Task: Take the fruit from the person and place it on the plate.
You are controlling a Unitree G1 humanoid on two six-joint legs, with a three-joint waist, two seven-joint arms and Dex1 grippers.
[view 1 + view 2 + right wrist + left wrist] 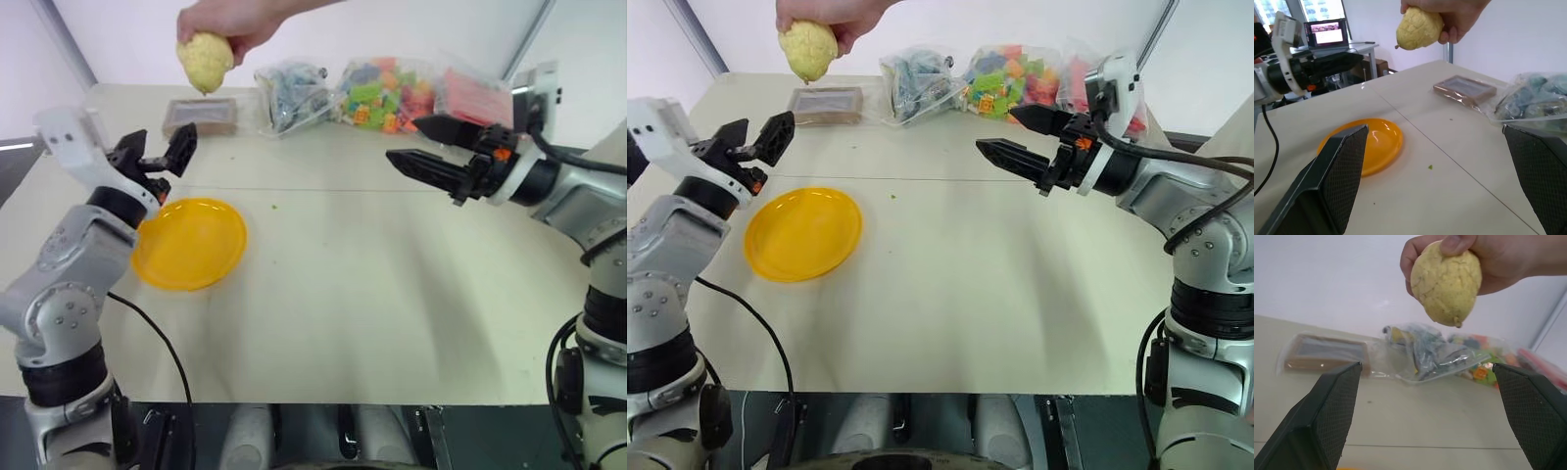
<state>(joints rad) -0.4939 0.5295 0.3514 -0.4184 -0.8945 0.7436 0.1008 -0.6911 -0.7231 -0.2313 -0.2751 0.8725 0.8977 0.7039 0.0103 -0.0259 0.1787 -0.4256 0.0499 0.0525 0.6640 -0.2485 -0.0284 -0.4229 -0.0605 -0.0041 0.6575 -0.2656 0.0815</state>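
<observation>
A person's hand (235,20) holds the pale yellow, bumpy fruit (204,61) in the air above the table's far left side. The yellow-orange plate (190,242) lies on the table below and nearer to me, with nothing on it. My left gripper (155,152) is open, raised over the plate's far-left edge, below and left of the fruit (1445,281), which hangs above the gap between its fingers (1327,416). My right gripper (423,142) is open, held above the table at the right and pointing left toward the fruit (1418,28) and plate (1371,143).
A brown rectangular box (201,116) in clear wrap lies at the far edge under the fruit. Bags of colourful toy bricks (387,93) and a grey-filled bag (292,95) line the far edge. A black cable (162,343) trails by my left arm.
</observation>
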